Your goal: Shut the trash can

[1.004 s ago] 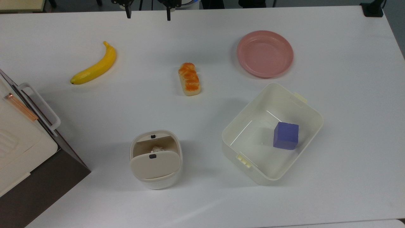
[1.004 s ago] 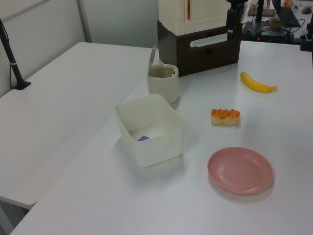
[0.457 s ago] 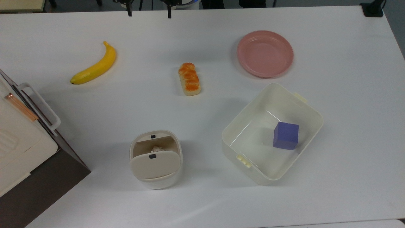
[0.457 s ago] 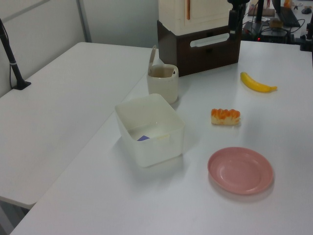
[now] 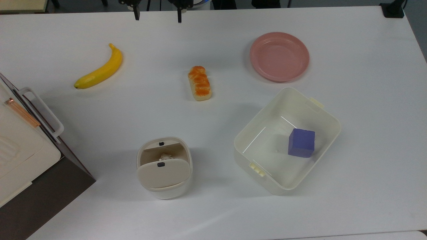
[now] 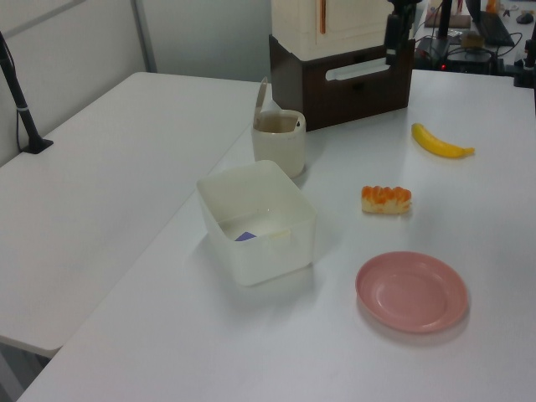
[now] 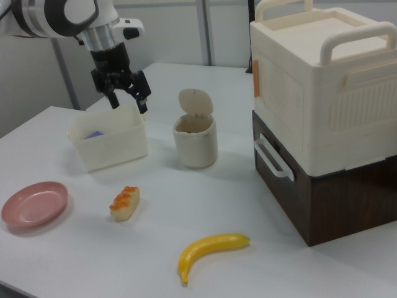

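No readable text, labels, brand names, numbers or signs anywhere, none on the objects, none on the table, none on the equipment behind it

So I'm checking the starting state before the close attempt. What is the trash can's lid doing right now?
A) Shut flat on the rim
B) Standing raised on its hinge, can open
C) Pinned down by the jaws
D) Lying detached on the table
B: in the right view the trash can has its lid standing up above the open rim, while the gripper hangs apart, over by the tub.
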### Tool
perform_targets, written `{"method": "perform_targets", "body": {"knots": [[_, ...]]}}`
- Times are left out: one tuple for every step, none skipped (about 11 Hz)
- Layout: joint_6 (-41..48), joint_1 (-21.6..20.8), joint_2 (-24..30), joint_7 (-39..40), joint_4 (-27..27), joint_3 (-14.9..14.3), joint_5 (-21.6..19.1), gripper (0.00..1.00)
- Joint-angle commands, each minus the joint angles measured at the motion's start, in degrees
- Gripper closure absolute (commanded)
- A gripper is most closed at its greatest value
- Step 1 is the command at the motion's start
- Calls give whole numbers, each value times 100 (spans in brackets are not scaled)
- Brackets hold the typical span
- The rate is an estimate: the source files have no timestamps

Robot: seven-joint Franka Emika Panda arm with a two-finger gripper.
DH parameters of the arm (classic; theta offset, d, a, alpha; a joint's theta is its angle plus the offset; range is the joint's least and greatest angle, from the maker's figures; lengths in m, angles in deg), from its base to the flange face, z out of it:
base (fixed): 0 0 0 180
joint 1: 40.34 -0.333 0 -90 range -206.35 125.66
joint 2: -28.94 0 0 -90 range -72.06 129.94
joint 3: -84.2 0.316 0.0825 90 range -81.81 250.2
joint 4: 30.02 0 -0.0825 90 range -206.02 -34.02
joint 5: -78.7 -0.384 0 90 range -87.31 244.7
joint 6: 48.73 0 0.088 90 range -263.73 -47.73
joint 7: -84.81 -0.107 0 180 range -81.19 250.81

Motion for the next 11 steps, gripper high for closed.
{"method": "perform_targets", "body": {"knots": [[-554, -103, 56, -840, -115, -42, -123, 0], [-536, -103, 65, -840, -124, -42, -123, 0], [-536, -103, 65, -840, -150, -42, -123, 0], [-528, -103, 65, -848, -150, -42, -132, 0], [-545, -111, 65, -901, -168, -42, -132, 0], [-554, -111, 57, -919, -168, -42, -123, 0], [-571, -111, 56, -919, -168, -42, -132, 0], [-598, -111, 56, -919, -168, -42, -123, 0], [-659, -155, -4, -919, -168, -33, -88, 31], [-1120, -268, -223, -1049, -150, -33, -27, 81], [-1708, -278, -538, -1842, -107, -33, 208, 100]]}}
